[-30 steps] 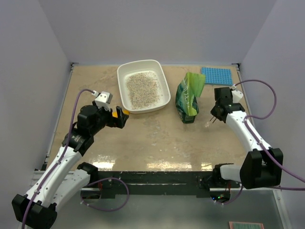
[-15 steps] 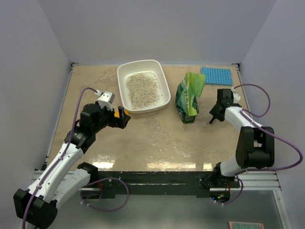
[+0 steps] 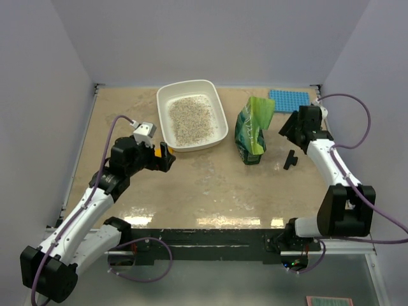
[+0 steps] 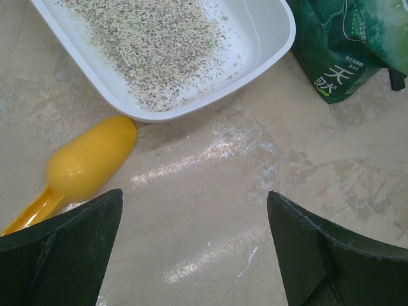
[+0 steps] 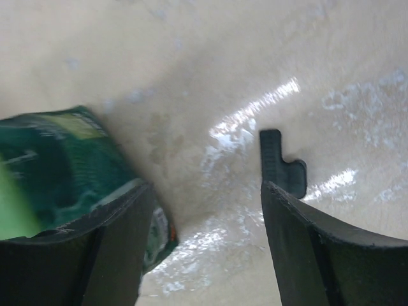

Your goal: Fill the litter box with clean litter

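The litter box lies just ahead of the wide-open left claw, which should centre over the yellow scoop off to its left; the right claw gapes empty.

Quick count: one litter box, one patch of clean litter, one green bag, one blue mat, one yellow scoop, one small black piece, and two arms: left arm at 7 o'clock, right arm at 4.
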### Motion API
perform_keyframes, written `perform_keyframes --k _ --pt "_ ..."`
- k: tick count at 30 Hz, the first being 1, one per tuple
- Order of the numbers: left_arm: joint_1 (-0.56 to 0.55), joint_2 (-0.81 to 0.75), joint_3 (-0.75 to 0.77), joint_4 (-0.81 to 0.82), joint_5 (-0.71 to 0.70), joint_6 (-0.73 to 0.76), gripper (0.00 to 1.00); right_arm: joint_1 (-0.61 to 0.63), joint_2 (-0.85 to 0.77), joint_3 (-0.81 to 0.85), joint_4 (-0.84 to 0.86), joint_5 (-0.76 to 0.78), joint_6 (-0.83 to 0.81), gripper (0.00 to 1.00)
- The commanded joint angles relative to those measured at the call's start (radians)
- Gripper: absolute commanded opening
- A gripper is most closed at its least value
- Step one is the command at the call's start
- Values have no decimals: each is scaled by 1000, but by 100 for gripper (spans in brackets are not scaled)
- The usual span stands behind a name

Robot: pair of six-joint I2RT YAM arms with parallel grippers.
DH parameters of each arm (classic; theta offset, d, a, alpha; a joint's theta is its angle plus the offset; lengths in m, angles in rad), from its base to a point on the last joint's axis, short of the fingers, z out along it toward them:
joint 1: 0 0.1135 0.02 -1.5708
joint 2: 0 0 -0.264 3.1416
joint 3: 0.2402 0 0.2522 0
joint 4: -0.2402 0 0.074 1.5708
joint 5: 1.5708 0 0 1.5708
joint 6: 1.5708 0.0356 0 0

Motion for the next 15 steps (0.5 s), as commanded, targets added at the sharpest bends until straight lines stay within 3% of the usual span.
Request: perform_keyframes --k 1,8,15 --pt "5 7 4 31 25 -7 100 -3 -103 56 88 -112 -67 71" --pt "5 18 4 33 40 -9 100 -3 -153 -47 396 -484 -44 75" --pt "5 19 4 36 55 -4 100 -3 -104 -151 654 -586 -32 83"
